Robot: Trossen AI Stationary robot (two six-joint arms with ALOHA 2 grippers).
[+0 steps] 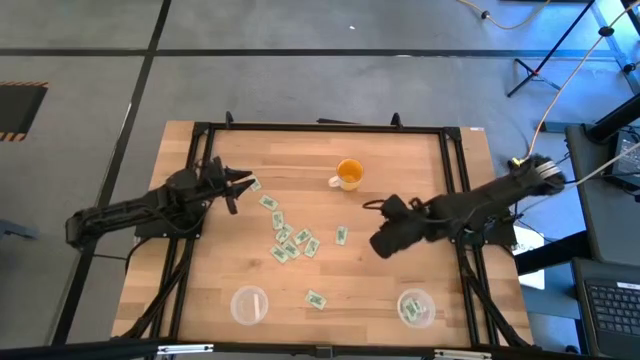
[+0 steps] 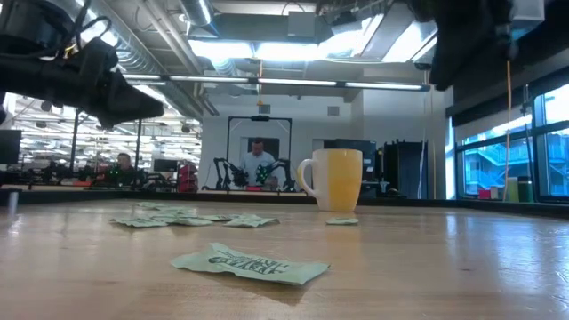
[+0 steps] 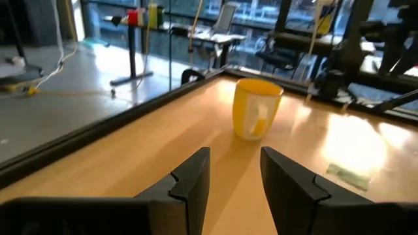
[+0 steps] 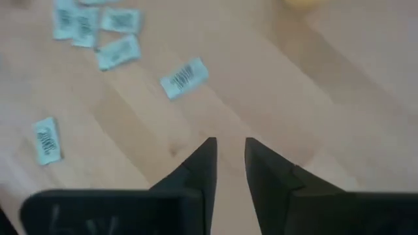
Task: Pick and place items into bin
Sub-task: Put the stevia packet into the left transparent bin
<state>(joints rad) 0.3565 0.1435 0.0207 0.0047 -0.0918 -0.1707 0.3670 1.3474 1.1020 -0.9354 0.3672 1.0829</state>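
Note:
Several small green-and-white packets [image 1: 285, 235] lie flat on the wooden table, most in a loose cluster at its middle. One packet [image 1: 341, 235] lies apart to the right, another [image 1: 316, 298] near the front. My right gripper [image 1: 377, 244] hovers above the table just right of the cluster, slanting down, open by a narrow gap [image 4: 230, 160] with nothing in it. The lone packet [image 4: 185, 77] lies ahead of its fingers. My left gripper [image 1: 243, 184] waits at the far left, level and open [image 3: 235, 173], holding nothing. A round clear bin [image 1: 415, 307] at the front right holds packets.
A yellow mug [image 1: 348, 174] stands upright at the far middle of the table. A second round clear bin [image 1: 248, 304] sits at the front left. A black frame [image 1: 455, 160] borders the table. People sit in the room beyond the far edge [image 2: 258, 164].

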